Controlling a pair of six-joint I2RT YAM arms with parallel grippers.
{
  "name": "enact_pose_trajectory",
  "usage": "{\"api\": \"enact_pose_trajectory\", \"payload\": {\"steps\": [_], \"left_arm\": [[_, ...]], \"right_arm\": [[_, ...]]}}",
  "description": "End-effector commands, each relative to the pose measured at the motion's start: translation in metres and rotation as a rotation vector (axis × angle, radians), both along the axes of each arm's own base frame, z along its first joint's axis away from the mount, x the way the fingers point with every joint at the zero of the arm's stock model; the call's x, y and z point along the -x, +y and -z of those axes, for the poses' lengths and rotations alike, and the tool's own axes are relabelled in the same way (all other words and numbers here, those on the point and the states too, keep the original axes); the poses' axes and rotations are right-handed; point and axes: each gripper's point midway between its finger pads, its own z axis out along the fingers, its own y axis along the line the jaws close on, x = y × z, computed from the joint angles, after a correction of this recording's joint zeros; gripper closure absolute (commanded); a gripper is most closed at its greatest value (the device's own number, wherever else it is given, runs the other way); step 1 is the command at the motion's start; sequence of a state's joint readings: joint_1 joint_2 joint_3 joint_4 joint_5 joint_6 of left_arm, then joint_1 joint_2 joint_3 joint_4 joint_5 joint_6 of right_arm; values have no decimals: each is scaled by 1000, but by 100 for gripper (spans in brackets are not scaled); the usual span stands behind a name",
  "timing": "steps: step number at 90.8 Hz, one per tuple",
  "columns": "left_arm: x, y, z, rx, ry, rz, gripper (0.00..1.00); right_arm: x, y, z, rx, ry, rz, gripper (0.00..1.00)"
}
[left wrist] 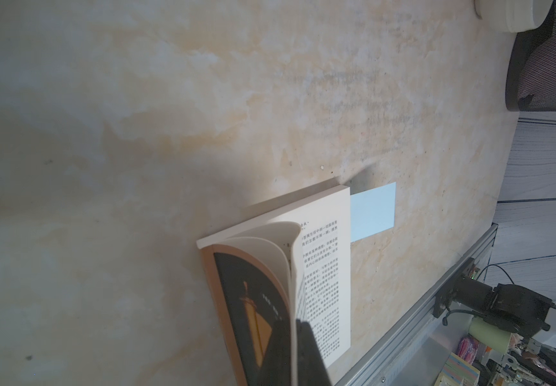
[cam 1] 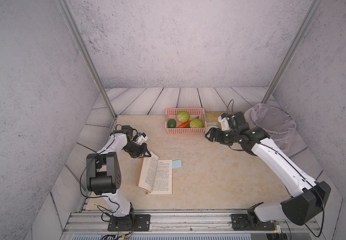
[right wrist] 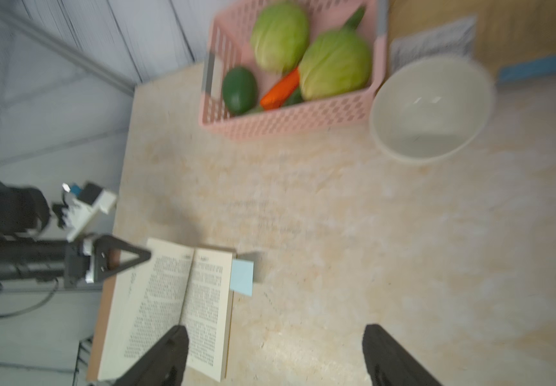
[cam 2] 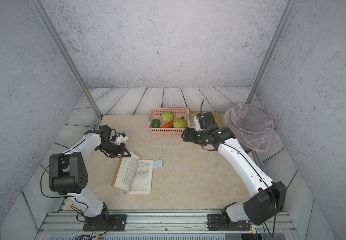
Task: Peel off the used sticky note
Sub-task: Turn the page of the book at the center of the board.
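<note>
Left pincer [cam 1: 147, 154] pinches the book's [cam 1: 163, 176] far corner, holding its left half up. If that grip slips, the book could flop closed; a tug could slide it or rip paper. Blue note [cam 1: 177, 164] lies flat, sticking out of the book's right edge, pointing right; its long side seems to run that way. Right pincer [cam 1: 208, 135] hangs spread wide, empty, near the basket [cam 1: 184, 131].

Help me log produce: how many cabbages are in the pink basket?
2: one cabbage at the basket's far side, the other nearer, beside the carrot. More could hide underneath.
</note>
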State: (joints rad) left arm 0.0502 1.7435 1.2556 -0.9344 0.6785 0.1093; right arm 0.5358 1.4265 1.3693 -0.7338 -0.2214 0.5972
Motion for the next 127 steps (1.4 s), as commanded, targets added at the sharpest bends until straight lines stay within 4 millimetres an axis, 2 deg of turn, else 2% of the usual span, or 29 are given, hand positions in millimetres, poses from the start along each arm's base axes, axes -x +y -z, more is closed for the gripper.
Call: {"api": "enact_pose_trajectory", "payload": {"steps": [1, 7, 13, 24, 36, 47, 58, 89, 127], "left_arm": [[3, 0, 0, 25, 5, 9, 100], [3, 0, 0, 24, 3, 11, 100], [2, 0, 0, 25, 1, 12, 100], [3, 0, 1, 23, 6, 11, 100], [3, 0, 3, 22, 11, 11, 100], [3, 0, 2, 22, 13, 9, 100], [3, 0, 1, 18, 9, 10, 100], [3, 0, 1, 21, 7, 8, 100], [3, 0, 1, 24, 8, 9, 100]], "right_arm": [[27, 71, 15, -87, 37, -162, 15], [41, 103, 37, -111, 104, -228, 17], [47, 127, 50, -153, 123, -249, 19], [48, 157, 62, -195, 151, -271, 21], [38, 177, 84, -163, 181, -270, 22], [27, 188, 107, -149, 210, -247, 23], [22, 199, 122, -145, 231, -254, 24], [19, 204, 164, -103, 286, -241, 24], [20, 214, 180, -139, 316, -247, 24]]}}
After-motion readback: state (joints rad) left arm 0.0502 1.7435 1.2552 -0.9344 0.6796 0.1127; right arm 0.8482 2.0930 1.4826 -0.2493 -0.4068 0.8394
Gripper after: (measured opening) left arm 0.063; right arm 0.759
